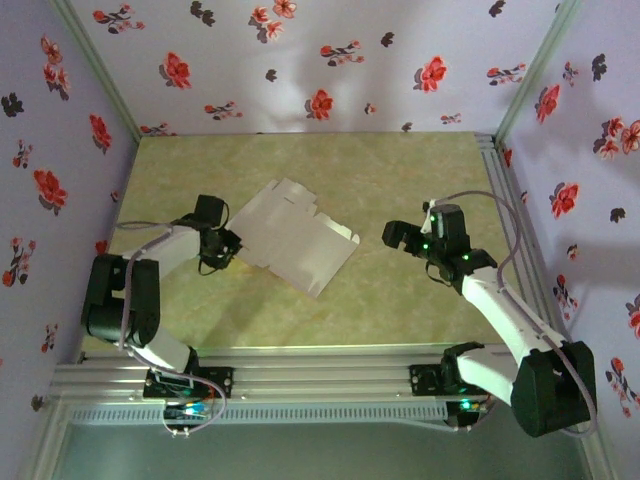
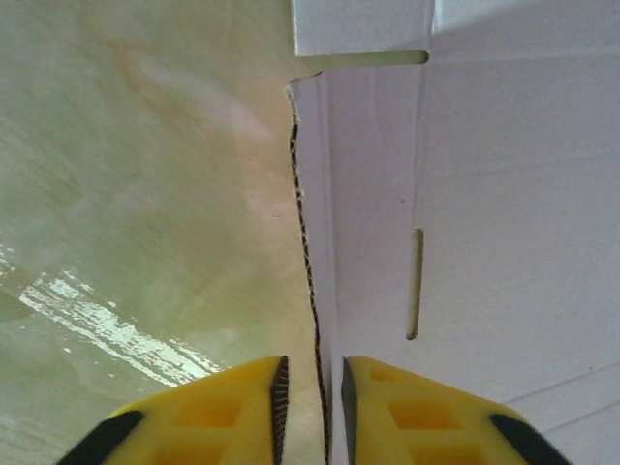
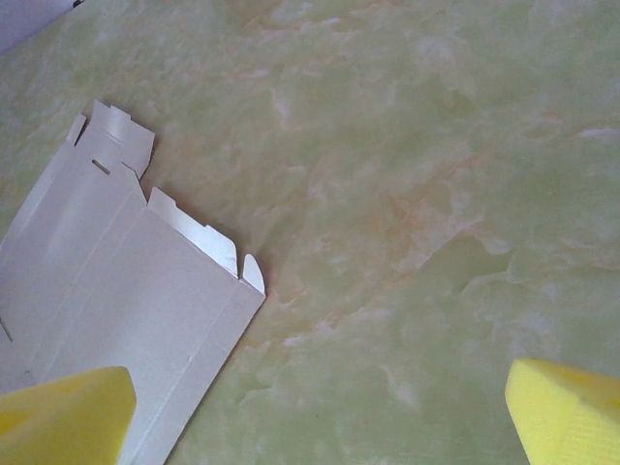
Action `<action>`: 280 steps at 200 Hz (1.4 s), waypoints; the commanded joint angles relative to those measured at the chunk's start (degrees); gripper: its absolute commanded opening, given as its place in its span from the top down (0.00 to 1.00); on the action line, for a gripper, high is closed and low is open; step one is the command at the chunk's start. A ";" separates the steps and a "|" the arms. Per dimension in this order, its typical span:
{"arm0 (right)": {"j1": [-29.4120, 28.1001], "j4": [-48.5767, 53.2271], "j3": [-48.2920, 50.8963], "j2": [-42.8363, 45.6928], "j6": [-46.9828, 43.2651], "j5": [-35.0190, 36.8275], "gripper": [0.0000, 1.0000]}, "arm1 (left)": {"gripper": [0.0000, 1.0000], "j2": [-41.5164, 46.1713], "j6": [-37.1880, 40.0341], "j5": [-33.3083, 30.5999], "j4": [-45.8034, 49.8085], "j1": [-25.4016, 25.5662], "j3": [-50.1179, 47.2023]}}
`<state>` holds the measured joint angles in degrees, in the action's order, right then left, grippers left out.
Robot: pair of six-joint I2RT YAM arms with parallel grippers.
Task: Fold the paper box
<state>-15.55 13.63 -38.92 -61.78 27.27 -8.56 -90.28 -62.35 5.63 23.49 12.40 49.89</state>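
A: Floral walls (image 1: 300, 60) on three sides, green marbled table (image 1: 400, 310) below, and the paper box (image 1: 300, 240) lies opened out flat, pale side up, a little left of centre.
B: And the left gripper (image 1: 215, 250) sits right on its left edge!
A: Astride it, yes: the card's corrugated edge runs up between the yellow pads (image 2: 223, 412). They stand narrow, but slivers of gap show either side, so I can't tell if it's truly pinched.
B: Right gripper (image 1: 403, 236)?
A: Spread wide, holding nothing, hovering over bare table just off the box's right corner.
B: How will that card behave, you reckon?
A: Light, I'd say, and stiffish between creases. It'll skate on that glossy top unless one side is pinned. Take it at a panel edge, not those little notched tabs (image 3: 199, 232); they'd crumple.
B: Room to work?
A: Plenty on the right and towards the back wall. Left side's tighter, and the metal rail (image 1: 505, 200) along the table's right edge is one to mind.
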 commanded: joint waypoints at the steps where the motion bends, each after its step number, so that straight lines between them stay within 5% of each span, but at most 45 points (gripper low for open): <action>1: -0.40 0.93 0.38 1.38 0.34 1.44 0.01 | 0.82 -0.55 1.64 -0.50 -0.54 0.43 1.09; 45: -0.36 1.37 0.00 2.37 -0.87 -1.00 0.01 | 1.00 1.68 9.09 -0.67 -1.59 0.67 3.87; 75: -0.42 2.70 -1.93 3.82 -3.62 -4.86 0.01 | 1.00 3.27 20.15 -0.79 -0.51 2.05 9.84; 126: -0.90 8.67 -13.67 1.24 -8.64 -16.44 0.01 | 1.00 3.04 42.39 17.08 -2.06 2.68 18.42; 202: -2.05 28.85 -37.49 -7.45 -26.46 -25.19 0.01 | 1.00 0.94 63.89 43.84 5.13 2.66 31.70; 280: -2.03 41.65 -54.34 -15.21 -35.36 -21.86 0.11 | 1.00 -2.86 73.77 49.24 10.68 3.31 37.51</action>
<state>-17.28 49.04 -88.88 -74.94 -3.60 -30.41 -92.18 5.23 51.18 29.71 14.85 84.42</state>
